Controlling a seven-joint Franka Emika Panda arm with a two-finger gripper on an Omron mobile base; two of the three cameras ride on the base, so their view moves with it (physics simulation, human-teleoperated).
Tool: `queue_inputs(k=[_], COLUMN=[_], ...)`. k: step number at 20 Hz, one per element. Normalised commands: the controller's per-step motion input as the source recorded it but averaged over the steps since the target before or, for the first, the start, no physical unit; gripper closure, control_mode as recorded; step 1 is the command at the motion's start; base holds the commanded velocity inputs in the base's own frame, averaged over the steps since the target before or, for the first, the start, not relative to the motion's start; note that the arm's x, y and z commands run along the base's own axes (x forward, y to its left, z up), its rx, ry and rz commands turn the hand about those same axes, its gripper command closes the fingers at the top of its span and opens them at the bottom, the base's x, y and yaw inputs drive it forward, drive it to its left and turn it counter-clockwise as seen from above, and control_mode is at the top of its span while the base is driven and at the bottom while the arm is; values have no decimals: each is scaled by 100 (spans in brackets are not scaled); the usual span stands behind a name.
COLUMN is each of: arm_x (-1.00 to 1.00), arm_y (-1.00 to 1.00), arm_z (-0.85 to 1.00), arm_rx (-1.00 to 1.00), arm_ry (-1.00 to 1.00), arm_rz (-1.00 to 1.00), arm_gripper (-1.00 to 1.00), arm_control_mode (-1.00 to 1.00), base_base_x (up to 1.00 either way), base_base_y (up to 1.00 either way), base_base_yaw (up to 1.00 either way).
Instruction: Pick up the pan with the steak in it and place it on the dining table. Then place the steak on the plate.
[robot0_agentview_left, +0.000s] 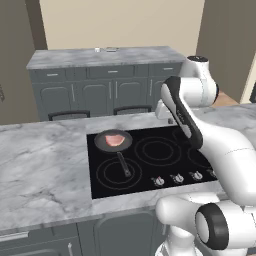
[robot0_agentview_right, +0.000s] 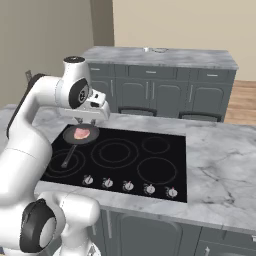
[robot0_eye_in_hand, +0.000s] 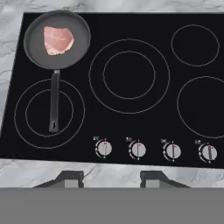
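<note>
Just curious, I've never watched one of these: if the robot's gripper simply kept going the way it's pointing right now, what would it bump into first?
Most likely the bare black cooktop. The gripper points down at its glass, with the pan and steak off to one side. Exact landing spot is hard to judge.

A grey-white veined marble worktop (robot0_agentview_left: 45, 165) runs across the foreground, with a flat black glass cooktop (robot0_agentview_left: 150, 160) set into it and a row of small round control knobs (robot0_eye_in_hand: 155, 151) along the cooktop's near edge. Dark grey panelled cabinet doors (robot0_agentview_right: 145, 232) sit below it. Beyond stands a second long marble-topped unit (robot0_agentview_right: 160, 57) on a dark grey base with drawers and slim metal handles. Two dark chair backs (robot0_agentview_left: 97, 112) stand between the two units. Plain beige walls (robot0_agentview_right: 185, 22) rise behind, and a strip of wooden floor (robot0_agentview_right: 245, 102) shows at the far right.
</note>
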Motion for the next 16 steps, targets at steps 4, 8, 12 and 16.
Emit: queue_inputs(k=[4,8,12,16], arm_x=[-24,-45,-21,1], arm_y=[0,10,34,51], arm_z=[-3,-14,-23,-34], arm_rx=[0,-1,0,0], arm_ry=[0,0,0,0], arm_rz=[1,2,1,0], arm_gripper=[-100,-100,-100,-100], arm_control_mode=[-100,-100,-100,-100], base_base_x=[0,0,0,0], base_base_y=[0,0,0,0], base_base_yaw=[0,0,0,0])
